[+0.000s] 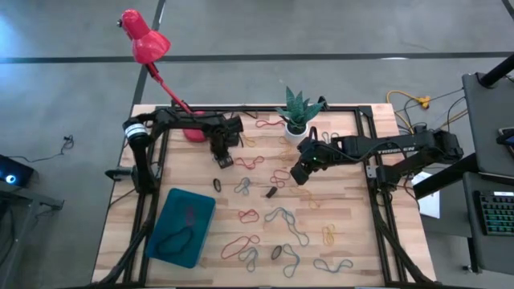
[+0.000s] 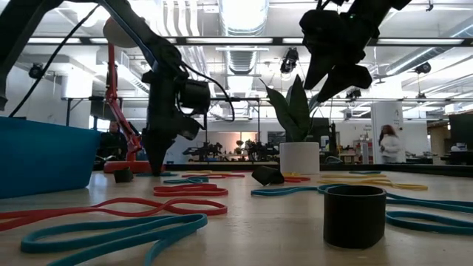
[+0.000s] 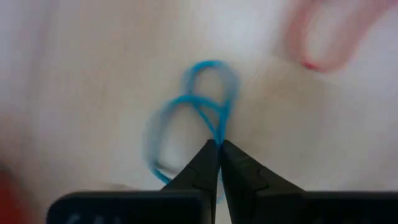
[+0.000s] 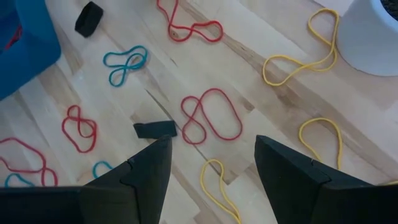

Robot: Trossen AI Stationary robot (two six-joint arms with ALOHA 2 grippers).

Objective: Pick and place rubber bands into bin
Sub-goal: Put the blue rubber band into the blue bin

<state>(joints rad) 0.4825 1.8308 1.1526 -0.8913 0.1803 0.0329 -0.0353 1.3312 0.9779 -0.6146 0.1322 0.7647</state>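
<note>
A: Wooden desk (image 1: 337, 213) under a red lamp (image 1: 144, 40), open workshop behind it. Rubber bands (image 1: 273, 217) lie scattered over the middle and near edge; the teal bin (image 1: 181, 226) sits near the front-left corner with a couple of bands already inside.

B: And the arms?

A: The left pincer (image 3: 219, 149) is down at the desk towards the back-left, near the lamp's base, its tips pressed together on a strand of a blue band (image 3: 199, 109). The right pincer (image 4: 211, 165) hangs above the middle of the desk, jaws wide, holding nothing, with red and yellow bands below it.

B: What could spoil this?

A: The pinch catches only one thin strand, right at the tips (hard to judge how much bite it has). On the lift the band could slip free, or stretch and flick away. And the band is floppy, so on the way to the bin a dangling loop might catch the rim and drop outside.
</note>
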